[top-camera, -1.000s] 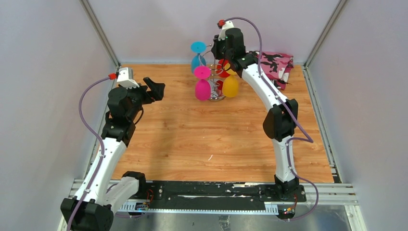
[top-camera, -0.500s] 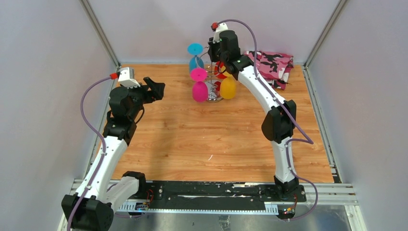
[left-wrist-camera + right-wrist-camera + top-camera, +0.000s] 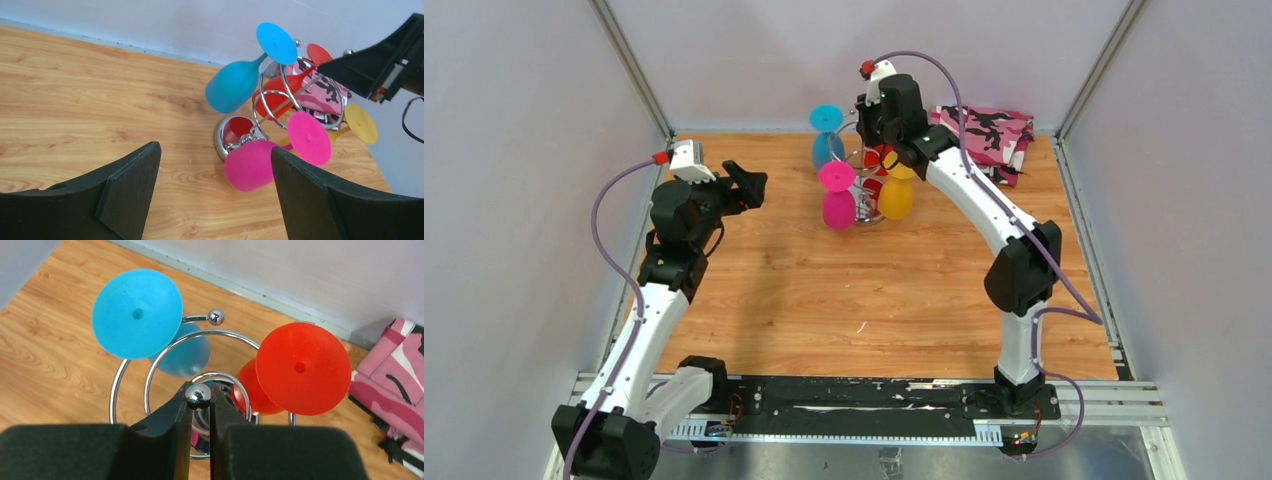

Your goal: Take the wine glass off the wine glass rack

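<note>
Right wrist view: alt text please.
The right end effector is shut on a chrome ball of the wine glass rack. A blue wine glass hangs upside down at left, a red wine glass at right; pink camouflage cloth lies far right on the wooden table.

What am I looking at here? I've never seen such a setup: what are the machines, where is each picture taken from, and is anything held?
These are two robot arms, the left arm and the right arm, bolted at the near edge of a wooden table. The wide picture comes from a fixed camera above and behind them. The other two come from a camera on each wrist, so the black fingers at the bottom are that arm's own.

At the far side stands a chrome wine glass rack. A blue glass, pink glass, red glass and yellow glass hang from it bowl-down. A pink patterned cloth lies in the far right corner.

The right end effector is shut on the small ball on top of the rack. The left end effector is open and holds nothing.
</note>
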`<state>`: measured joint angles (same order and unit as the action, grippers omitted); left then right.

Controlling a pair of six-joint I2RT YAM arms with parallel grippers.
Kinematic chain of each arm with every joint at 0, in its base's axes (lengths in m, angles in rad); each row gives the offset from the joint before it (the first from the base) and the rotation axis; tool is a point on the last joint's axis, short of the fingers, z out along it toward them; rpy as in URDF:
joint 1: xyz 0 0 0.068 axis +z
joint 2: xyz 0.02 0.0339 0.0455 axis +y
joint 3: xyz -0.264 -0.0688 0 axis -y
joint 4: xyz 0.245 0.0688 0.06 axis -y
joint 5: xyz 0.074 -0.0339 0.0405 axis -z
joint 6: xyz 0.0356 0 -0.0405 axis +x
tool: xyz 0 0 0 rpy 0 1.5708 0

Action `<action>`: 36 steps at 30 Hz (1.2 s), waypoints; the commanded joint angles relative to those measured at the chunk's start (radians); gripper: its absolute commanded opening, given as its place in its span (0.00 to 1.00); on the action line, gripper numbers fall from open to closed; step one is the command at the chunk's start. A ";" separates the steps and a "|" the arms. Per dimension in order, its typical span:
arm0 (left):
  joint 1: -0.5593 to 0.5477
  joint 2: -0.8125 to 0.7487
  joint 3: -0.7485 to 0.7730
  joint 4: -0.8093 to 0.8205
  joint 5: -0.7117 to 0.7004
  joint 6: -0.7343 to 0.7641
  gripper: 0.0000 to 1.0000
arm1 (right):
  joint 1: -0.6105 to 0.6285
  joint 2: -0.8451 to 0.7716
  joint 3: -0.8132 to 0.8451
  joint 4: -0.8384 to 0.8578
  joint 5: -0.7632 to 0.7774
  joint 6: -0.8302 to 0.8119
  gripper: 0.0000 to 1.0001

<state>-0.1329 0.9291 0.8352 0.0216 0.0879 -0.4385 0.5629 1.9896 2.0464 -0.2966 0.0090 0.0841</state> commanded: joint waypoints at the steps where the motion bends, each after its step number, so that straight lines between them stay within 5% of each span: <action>1: 0.001 -0.027 -0.011 0.024 0.018 -0.005 0.86 | 0.042 -0.179 -0.105 0.110 0.040 0.000 0.00; 19: 0.001 -0.084 -0.021 0.008 0.058 -0.046 0.86 | 0.150 -0.462 -0.421 0.126 0.097 -0.011 0.00; 36: 0.001 -0.093 -0.025 0.002 0.067 -0.054 0.88 | 0.180 -0.500 -0.505 0.108 0.116 0.002 0.00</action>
<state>-0.1329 0.8413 0.8219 0.0204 0.1467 -0.4881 0.7269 1.5570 1.5429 -0.3035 0.0937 0.0818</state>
